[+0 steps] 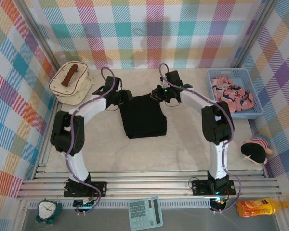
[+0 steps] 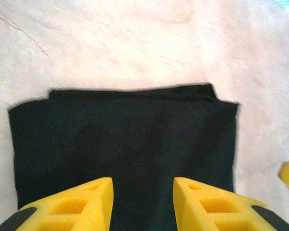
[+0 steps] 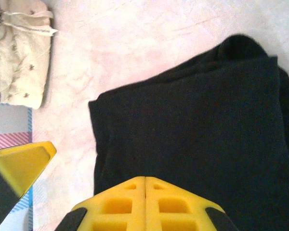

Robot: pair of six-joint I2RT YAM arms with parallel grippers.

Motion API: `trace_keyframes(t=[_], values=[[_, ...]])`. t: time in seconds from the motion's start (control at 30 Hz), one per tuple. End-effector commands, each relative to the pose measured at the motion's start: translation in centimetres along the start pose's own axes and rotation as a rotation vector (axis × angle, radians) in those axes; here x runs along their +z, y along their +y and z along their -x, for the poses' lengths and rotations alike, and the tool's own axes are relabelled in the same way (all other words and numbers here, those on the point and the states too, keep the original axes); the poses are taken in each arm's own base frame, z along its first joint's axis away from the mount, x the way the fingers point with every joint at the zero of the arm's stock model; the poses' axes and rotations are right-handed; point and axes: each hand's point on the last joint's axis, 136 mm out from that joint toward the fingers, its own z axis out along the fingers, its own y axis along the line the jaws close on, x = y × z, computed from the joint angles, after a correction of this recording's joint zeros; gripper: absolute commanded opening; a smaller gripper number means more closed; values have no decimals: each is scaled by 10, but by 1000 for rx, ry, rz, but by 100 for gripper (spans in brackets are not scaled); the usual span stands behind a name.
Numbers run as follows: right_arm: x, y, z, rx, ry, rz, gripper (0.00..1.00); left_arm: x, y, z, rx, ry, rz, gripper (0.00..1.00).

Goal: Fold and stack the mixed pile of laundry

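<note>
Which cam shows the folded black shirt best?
Top external: nearly all of the black shirt shows, a folded rectangle between the arms. Left wrist shows its far edge and both sides, near part cropped. Right wrist shows two corners and the far edge, near part cropped.

Wide bare table (image 1: pixel 135 154) in front of shirt (image 1: pixel 143 116). Bare strips on both sides of shirt too. Left gripper (image 1: pixel 125 96) and right gripper (image 1: pixel 158 95) hang at shirt's back corners, small gap between. Bag (image 1: pixel 70 83) blocks back left. Basket (image 1: pixel 211 82) blocks back right. Room to pass between bag and basket. Toy (image 1: pixel 256 150) at right edge.
</note>
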Motion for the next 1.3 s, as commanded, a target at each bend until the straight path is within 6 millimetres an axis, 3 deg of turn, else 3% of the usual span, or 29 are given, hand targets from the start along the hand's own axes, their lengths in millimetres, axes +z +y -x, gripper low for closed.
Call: trace_keyframes(t=[0.0, 0.2, 0.33, 0.47, 0.63, 0.73, 0.87, 0.97, 1.1, 1.27], values=[[29, -34, -1, 53, 37, -82, 2, 32, 16, -6, -10, 44, 28, 37], [59, -84, -7, 188, 74, -138, 3, 75, 43, -16, -30, 102, 97, 34], [52, -85, -12, 144, 91, -127, 5, 80, 42, -22, -67, 144, 55, 35], [19, -46, -23, 31, 83, -66, 12, 53, 18, -13, -74, 129, -24, 44], [-8, 8, -64, -149, 110, -45, 14, 28, 2, 4, -36, 84, -45, 52], [-3, 35, -100, -204, 164, -15, 12, 34, 10, 3, -25, 102, -2, 52], [17, 71, -147, -263, 239, 52, 10, 56, 20, -1, -37, 122, 2, 51], [38, 82, -173, -261, 293, 83, 9, 73, 32, -5, -46, 145, 33, 50], [70, 71, -201, -196, 373, 85, 7, 89, 43, -12, -75, 179, 44, 50], [94, 19, -228, -108, 455, -55, 3, 96, 50, -15, -84, 190, 58, 50]])
